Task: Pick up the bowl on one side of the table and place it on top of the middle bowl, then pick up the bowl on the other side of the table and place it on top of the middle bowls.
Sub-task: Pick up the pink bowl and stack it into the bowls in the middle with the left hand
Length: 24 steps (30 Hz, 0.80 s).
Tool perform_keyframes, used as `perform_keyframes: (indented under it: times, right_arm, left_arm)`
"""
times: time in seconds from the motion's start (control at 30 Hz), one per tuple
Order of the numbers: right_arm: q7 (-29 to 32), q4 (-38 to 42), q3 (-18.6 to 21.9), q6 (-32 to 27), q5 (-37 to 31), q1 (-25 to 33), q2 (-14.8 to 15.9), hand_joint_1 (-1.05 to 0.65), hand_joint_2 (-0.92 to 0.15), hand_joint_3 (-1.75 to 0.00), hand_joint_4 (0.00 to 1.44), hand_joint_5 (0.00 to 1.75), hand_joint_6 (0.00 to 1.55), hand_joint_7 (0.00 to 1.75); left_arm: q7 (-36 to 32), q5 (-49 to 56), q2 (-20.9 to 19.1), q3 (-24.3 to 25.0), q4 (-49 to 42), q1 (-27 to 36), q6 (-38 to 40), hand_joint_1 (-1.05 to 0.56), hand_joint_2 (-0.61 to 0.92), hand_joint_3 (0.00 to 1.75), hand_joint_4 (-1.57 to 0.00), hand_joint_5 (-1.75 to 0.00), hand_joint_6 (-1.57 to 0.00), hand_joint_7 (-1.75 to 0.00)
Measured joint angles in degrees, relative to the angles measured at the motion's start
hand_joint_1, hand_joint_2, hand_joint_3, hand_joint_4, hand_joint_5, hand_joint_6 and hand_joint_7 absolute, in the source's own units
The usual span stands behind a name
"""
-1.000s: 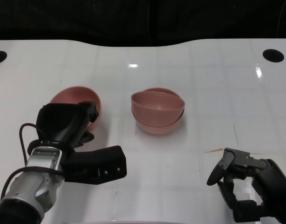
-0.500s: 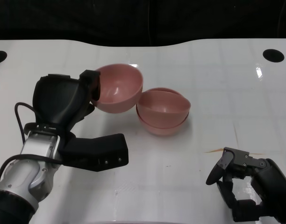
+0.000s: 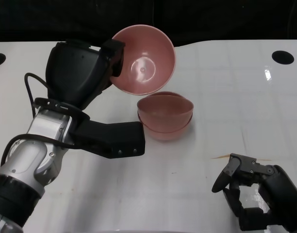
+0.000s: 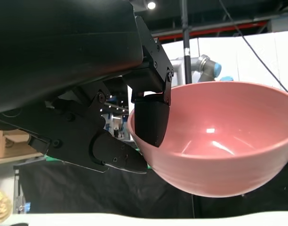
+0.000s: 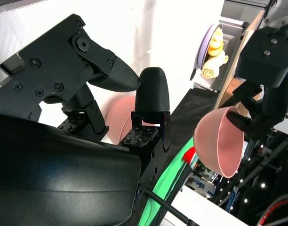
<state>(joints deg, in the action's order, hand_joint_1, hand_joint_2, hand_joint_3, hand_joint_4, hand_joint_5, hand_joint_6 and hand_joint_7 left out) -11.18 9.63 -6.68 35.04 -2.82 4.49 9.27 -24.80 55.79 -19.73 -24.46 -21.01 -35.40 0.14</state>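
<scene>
Since the earlier pictures, the left hand (image 3: 83, 73) had carried the pink bowl (image 3: 144, 59) up off the counter (image 3: 236, 97) on its own side and across toward the middle. At this moment the bowl was in the air, tipped so that its opening faced the head camera, and it hung just above and slightly behind the stacked bowls (image 3: 165, 115). The left wrist view showed the fingers (image 4: 151, 117) pinching the rim, one inside the bowl and the rest outside. The stack already held two bowls, the upper one sitting somewhat askew in the lower. The right hand (image 3: 257, 194) lay low at the near right of the counter, holding nothing, its fingers loosely curled with the tips together.

Judgement: the second pick appeared complete and the placing step was in hand. The bowl would need levelling and lowering onto the stack. Its tilt, together with the crooked upper bowl, posed a risk of poor seating or of nudging the stack.
</scene>
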Motion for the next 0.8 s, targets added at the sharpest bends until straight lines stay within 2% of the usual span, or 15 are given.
perform_keyframes:
  times: [0.13,0.27,0.33,0.4,0.43,0.5,0.53,0.57,0.6,0.67,0.7,0.73,0.8]
  right_arm:
    - [0.2,0.0,0.0,0.0,-0.1,0.0,-0.2,-0.22,-0.42,-1.31,0.89,1.75,0.78,1.48]
    - [0.2,0.0,0.0,0.0,-0.2,0.0,-0.3,-0.22,-0.42,-1.31,0.89,1.75,0.78,1.48]
    - [0.2,0.0,0.0,0.0,-0.3,0.0,-0.3,-0.23,-0.42,-1.31,0.89,1.75,0.78,1.48]
    - [0.2,0.0,0.0,0.0,-0.3,0.0,-0.3,-0.23,-0.42,-1.3,0.89,1.75,0.78,1.49]
    - [0.3,0.0,0.0,0.0,-0.3,0.0,-0.3,-0.23,-0.43,-1.3,0.89,1.75,0.78,1.49]
    - [0.3,-0.1,-0.1,0.0,-0.3,0.0,-0.4,-0.22,-0.43,-1.3,0.89,1.75,0.78,1.49]
    - [0.3,-0.1,-0.1,0.0,-0.4,0.1,-0.5,-0.22,-0.43,-1.3,0.89,1.75,0.78,1.49]
    - [0.3,-0.2,-0.1,-0.1,-0.4,0.1,-0.5,-0.21,-0.43,-1.3,0.89,1.75,0.78,1.49]
    - [0.3,-0.4,-0.2,-0.1,-0.5,0.2,-0.5,-0.21,-0.43,-1.3,0.89,1.75,0.78,1.49]
    - [0.4,-0.6,-0.2,-0.3,-1.2,0.3,-0.6,-0.22,-0.42,-1.31,0.89,1.75,0.78,1.49]
    - [0.4,-0.7,-0.3,-0.5,-1.4,0.3,-0.6,-0.22,-0.42,-1.31,0.89,1.75,0.78,1.49]
    - [0.4,-0.8,-0.3,-0.7,-1.5,0.4,-0.6,-0.22,-0.42,-1.31,0.88,1.75,0.78,1.49]
    - [0.4,-0.9,-0.3,-0.9,-1.8,0.4,-0.6,-0.22,-0.42,-1.31,0.88,1.75,0.78,1.49]
  left_arm:
    - [0.0,-0.4,0.1,-0.1,-0.6,-0.2,-1.7,-0.25,0.86,0.05,-0.91,-1.75,-0.67,-1.73]
    - [0.8,-0.7,1.2,-0.4,-2.7,-1.9,-2.7,-0.26,0.88,0.07,-0.93,-1.75,-0.66,-1.73]
    - [2.3,-0.8,1.8,-0.6,-3.4,-2.8,-2.7,-0.28,0.88,0.06,-0.92,-1.75,-0.71,-1.61]
    - [3.3,-1.2,2.6,-0.8,-4.4,-3.8,-2.9,-0.28,0.88,0.05,-0.92,-1.75,-0.73,-1.59]
    - [3.3,-1.5,3.0,-1.0,-5.2,-4.3,-3.3,-0.28,0.86,0.04,-0.93,-1.75,-0.76,-1.48]
    - [3.5,-2.0,4.0,-1.8,-7.0,-5.1,-3.8,-0.26,0.85,0.03,-0.93,-1.75,-0.76,-1.4]
    - [4.0,-2.1,4.3,-2.1,-7.8,-5.3,-4.1,-0.26,0.84,0.02,-0.92,-1.75,-0.81,-1.27]
    - [4.4,-2.4,4.8,-2.5,-8.7,-5.5,-4.2,-0.29,0.81,0.01,-0.93,-1.75,-0.9,-0.99]
    - [4.8,-2.5,5.3,-2.7,-9.6,-5.7,-4.3,-0.33,0.79,0.01,-0.92,-1.75,-1.04,-0.62]
    - [5.6,-3.2,6.6,-2.9,-11.7,-6.1,-4.3,-0.32,0.81,0.02,-0.92,-1.75,-1.12,-0.37]
    - [5.7,-3.8,7.3,-3.0,-12.9,-6.2,-4.3,-0.32,0.82,0.02,-0.91,-1.75,-1.13,-0.34]
    - [5.8,-4.2,8.0,-3.1,-14.1,-6.4,-4.3,-0.29,0.84,0.02,-0.91,-1.75,-1.08,-0.54]
    - [6.5,-4.9,8.9,-3.5,-16.3,-6.7,-4.4,-0.29,0.87,0.02,-0.9,-1.75,-0.98,-0.75]
